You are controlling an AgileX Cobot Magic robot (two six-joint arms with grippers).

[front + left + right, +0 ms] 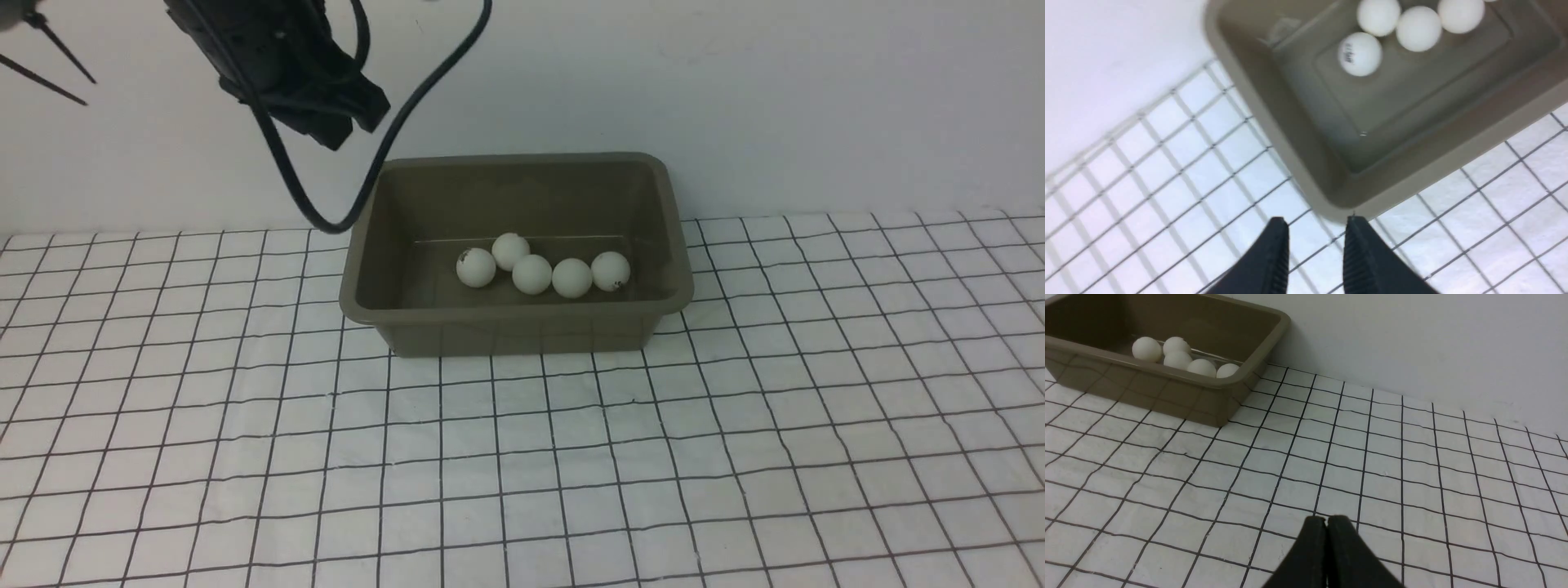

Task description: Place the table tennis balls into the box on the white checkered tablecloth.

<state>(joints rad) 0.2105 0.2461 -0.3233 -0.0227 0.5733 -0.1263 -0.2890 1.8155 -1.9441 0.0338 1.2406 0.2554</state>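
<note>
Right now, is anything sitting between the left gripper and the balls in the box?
Nothing visible. The left gripper hangs empty, jaws apart, above the cloth just outside a corner of the box. The box has no lid, and all five balls lie in a cluster on its floor, open from above.

White balls, olive-brown box

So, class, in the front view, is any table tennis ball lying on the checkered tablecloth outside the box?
No: all five table tennis balls sit inside the box.
</note>
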